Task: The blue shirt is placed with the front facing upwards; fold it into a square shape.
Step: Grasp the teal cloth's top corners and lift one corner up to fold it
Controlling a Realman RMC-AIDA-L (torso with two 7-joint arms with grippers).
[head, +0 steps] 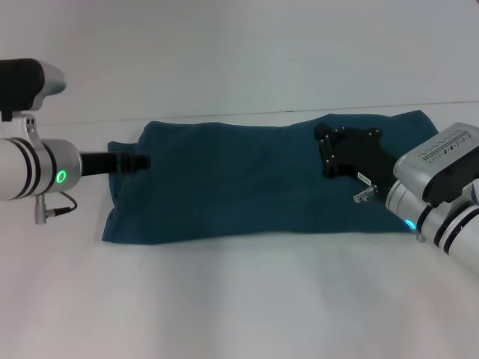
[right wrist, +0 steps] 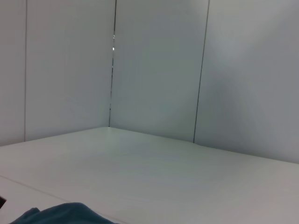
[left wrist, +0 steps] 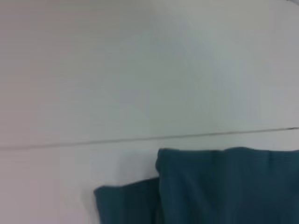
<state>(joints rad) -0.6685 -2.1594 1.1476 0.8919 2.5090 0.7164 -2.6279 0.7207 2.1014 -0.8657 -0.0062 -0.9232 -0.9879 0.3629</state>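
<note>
1. In the head view, the left hand [head: 138,161] is reaching in from the left edge of the frame, its dark tip lying over the left end of the blue shirt [head: 239,179]; whether it is spread wide, narrowed or gripping cloth cannot be told, since the dark tip is blending into the dark fabric.
2. The right hand [head: 329,149] is coming in from the lower right of the frame, its black body lying over the right part of the shirt; its fingers are hard to make out against the cloth, but they are closed.
3. The shirt is lying as a long, flat horizontal band across the middle of the white tabletop [head: 239,299], with no lettering showing.
4. The left wrist view is showing only a layered corner of the shirt [left wrist: 224,186], cut off at the lower right.
5. The right wrist view is catching just a sliver of cloth [right wrist: 56,214] at the lower left.
</note>
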